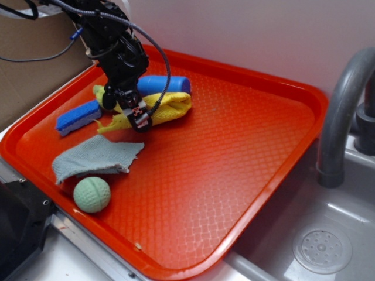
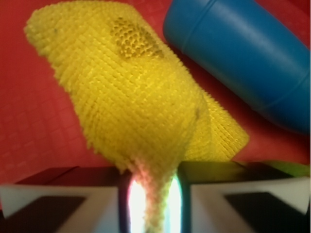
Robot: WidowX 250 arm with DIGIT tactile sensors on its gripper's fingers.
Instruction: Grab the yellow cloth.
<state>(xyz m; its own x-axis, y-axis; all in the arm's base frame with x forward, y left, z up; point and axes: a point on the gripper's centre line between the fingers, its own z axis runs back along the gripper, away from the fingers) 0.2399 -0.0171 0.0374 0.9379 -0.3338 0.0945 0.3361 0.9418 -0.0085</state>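
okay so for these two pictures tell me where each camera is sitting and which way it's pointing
Exterior: off the tray's front, raised, looking down across the red tray toward the wall; shows the black arm and gripper on the yellow cloth.
Wrist: on the arm, looking past its fingers almost straight down at the tray; the yellow cloth is pinched between them.
Shared: the cloth, the blue bottle and the tray.

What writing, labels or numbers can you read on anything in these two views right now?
None can be read.
The blue bottle shows a plain side, no label.
The yellow cloth, pinched in the gripper, has only a dark stain, no print.
The sponge, grey-blue cloth, green ball and red tray carry no text.
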